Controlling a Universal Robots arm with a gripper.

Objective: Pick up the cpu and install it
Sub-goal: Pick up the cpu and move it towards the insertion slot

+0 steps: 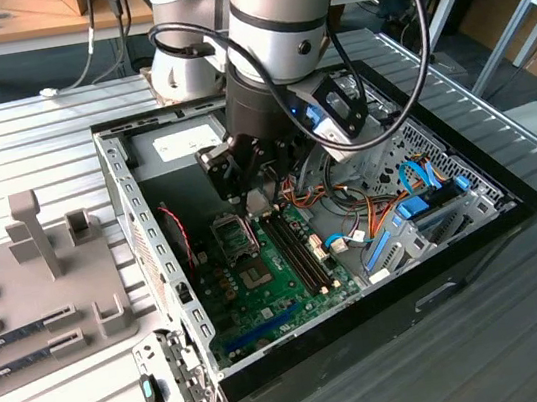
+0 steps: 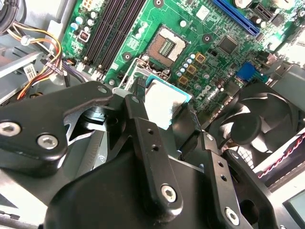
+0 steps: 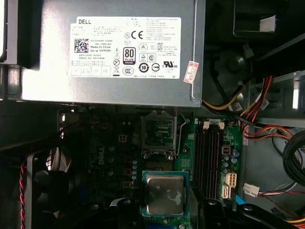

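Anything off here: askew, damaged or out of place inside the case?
Nothing is askew. The cpu sits square in the pincer, parallel to the open socket. Its silvery top carries pale blotchy smears in the first wrist view; residue or glare, I cannot tell.

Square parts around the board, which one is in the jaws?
The silvery-topped square cpu with the thin green rim, clamped between the black jaws above the green motherboard. The dark metal-framed square socket on that board lies apart from it, empty.

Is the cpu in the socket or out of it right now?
Out. The cpu is held in the gripper, apart from the socket, whose contact bed lies bare in both wrist views.
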